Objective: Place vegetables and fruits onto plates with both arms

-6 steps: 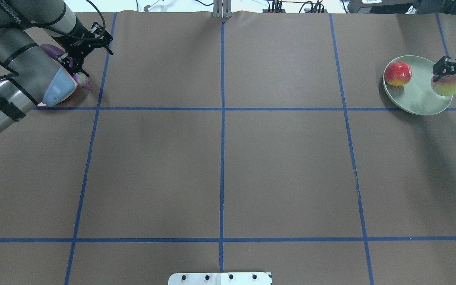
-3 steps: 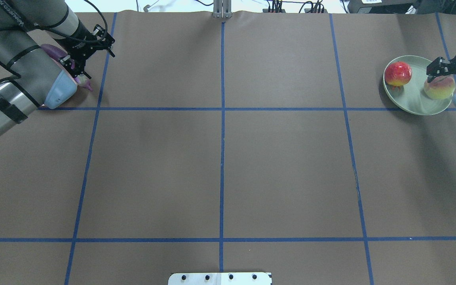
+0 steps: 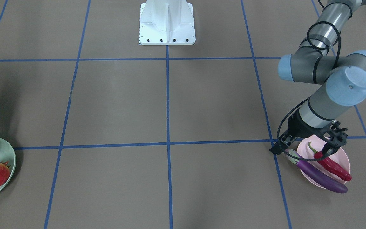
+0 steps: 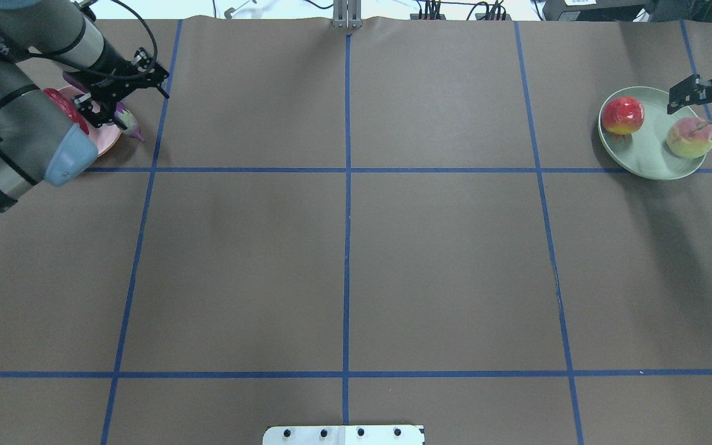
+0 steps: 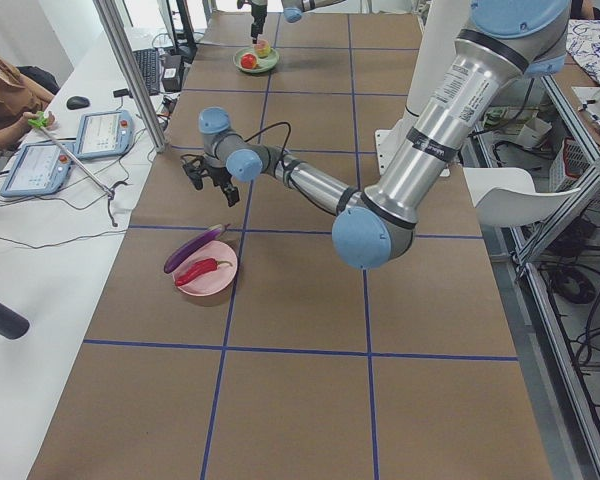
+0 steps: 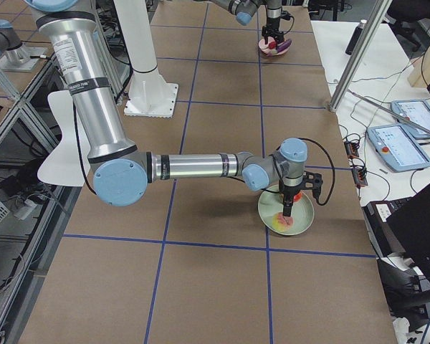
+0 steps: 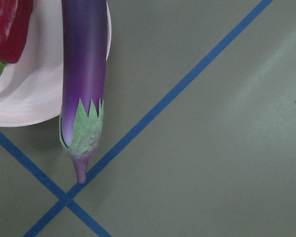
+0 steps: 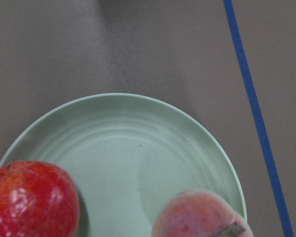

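- Four pieces of produce are all on plates, so I judge the placing done, with only the retreat left.
- The eggplant (image 3: 316,173) lies below the left gripper (image 3: 299,151). Its long axis runs away from the gripper, and the green cap, the near end, overhangs the pink plate (image 3: 342,156) above the bench (image 4: 343,247).
- The chili (image 3: 334,167) lies alongside it, roughly parallel, with its curled stem toward the gripper.
- The left gripper's fingers are spread and hold nothing.
- The peach (image 4: 691,137) sits just under the right gripper (image 4: 699,105), apart from it, on the green plate (image 4: 646,161). The pomegranate (image 4: 622,115) is further off, across the plate.
- That gripper is spread too, and empty.
- I'd pull both straight up.
- The eggplant is smooth and glossy and perched on a shallow rim, so a nudge could slide it off. The round fruits could roll, but the wrinkled chili looks settled.
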Robot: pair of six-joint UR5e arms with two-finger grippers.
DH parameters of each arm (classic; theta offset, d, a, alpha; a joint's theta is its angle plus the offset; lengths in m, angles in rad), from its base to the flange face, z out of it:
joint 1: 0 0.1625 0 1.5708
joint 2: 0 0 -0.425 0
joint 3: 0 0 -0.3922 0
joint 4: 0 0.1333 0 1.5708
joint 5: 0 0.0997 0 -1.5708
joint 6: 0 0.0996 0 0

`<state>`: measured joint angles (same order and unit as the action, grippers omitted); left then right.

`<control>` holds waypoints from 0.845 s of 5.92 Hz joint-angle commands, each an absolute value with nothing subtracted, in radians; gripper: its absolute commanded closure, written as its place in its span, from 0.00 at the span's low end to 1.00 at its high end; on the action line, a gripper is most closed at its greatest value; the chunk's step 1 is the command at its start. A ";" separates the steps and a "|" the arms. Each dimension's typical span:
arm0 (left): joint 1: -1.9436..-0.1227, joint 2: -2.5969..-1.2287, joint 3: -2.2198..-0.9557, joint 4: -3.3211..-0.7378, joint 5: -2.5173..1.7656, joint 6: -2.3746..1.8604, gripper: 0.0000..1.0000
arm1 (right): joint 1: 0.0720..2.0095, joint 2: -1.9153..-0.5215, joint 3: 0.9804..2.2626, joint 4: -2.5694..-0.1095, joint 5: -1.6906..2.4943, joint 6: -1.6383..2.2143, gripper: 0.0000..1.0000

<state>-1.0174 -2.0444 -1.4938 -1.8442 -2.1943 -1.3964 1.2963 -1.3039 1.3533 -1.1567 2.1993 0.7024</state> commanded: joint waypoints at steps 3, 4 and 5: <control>-1.126 -1.660 -1.692 -1.859 -2.209 -0.762 0.00 | 1.454 -1.428 1.419 -1.163 2.401 0.466 0.00; -1.162 -1.596 -1.712 -1.859 -2.244 -0.661 0.00 | 1.474 -1.463 1.422 -1.163 2.436 0.381 0.00; -1.234 -1.535 -1.713 -1.859 -2.343 -0.552 0.00 | 1.479 -1.501 1.420 -1.163 2.456 0.298 0.00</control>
<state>-1.1750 -1.5960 -1.7066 -1.8587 -2.2676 -0.6574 1.4674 -1.4640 1.4205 -1.1628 2.4292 0.3819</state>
